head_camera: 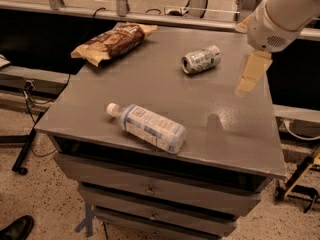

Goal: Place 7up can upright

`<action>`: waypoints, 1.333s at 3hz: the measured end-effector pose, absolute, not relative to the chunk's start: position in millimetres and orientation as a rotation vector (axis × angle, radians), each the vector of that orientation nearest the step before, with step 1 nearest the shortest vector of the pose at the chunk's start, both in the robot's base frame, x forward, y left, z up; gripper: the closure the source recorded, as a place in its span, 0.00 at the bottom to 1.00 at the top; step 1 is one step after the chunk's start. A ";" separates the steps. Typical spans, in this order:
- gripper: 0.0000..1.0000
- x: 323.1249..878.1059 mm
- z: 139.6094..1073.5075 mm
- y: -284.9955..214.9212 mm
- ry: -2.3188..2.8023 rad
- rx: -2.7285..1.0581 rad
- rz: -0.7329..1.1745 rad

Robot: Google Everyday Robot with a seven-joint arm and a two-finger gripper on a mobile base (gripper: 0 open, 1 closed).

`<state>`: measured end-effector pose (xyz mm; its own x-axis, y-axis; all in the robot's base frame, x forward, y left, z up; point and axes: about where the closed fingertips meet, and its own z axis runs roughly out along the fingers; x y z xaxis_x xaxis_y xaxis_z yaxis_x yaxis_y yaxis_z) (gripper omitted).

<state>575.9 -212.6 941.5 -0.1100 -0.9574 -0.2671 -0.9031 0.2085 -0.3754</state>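
7up can (201, 59): silvery-green, on its side, table (150, 86) 1 o'clock area, top facing 8 o'clock. Gripper (248, 74) at its 3 o'clock, apart.

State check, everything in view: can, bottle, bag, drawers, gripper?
7up can: on its side on the table, far right part, not held.
water bottle: on its side near the front edge, cap on.
snack bag: lying flat at the far left corner.
drawers: shut.
gripper: in the air over the table's right side, right of the can, apart from it.
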 end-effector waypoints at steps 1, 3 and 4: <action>0.00 627.8 922.7 -200.3 1.982 -1.744 -0.181; 0.00 693.7 889.0 -179.5 1.930 -1.852 -0.178; 0.00 707.7 872.1 -166.8 1.921 -1.926 -0.150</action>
<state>707.7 -166.8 872.1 0.0421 -0.9766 -0.2110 -0.9319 0.0377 -0.3608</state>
